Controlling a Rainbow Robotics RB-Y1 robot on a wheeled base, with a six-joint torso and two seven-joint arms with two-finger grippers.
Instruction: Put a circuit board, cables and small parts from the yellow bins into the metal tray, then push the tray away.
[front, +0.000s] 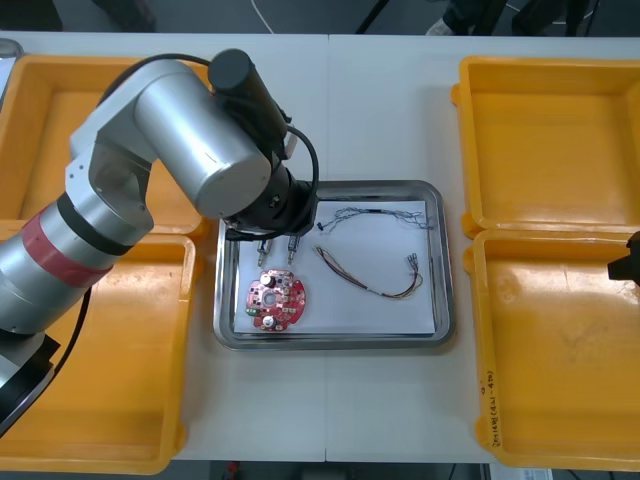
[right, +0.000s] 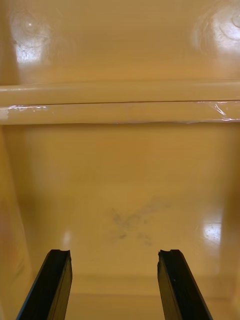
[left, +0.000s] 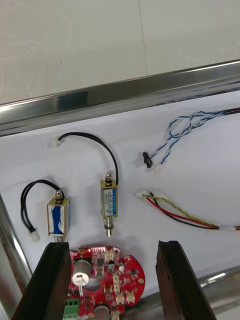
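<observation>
Left jaws stand spread, pinching nothing, over the left end of the shiny metal tray with a white inside (front: 330, 343). The tray lies on the light table (front: 380, 100) between the yellow plastic bins (front: 100, 400). Under the jaws rests the round red circuit board (left: 102, 280). Just beyond it are two small metal parts (left: 109, 200) side by side, each with a looped black cable (left: 95, 142), their long axes running from the board toward the tray's far rim. Further right, a twisted blue and white cable (front: 375, 214) stretches along that rim, and a red and yellow cable (front: 370, 280) sags crosswise nearer the robot. Right jaws, also spread and holding nothing, hang over the near right bin (front: 560, 370).
</observation>
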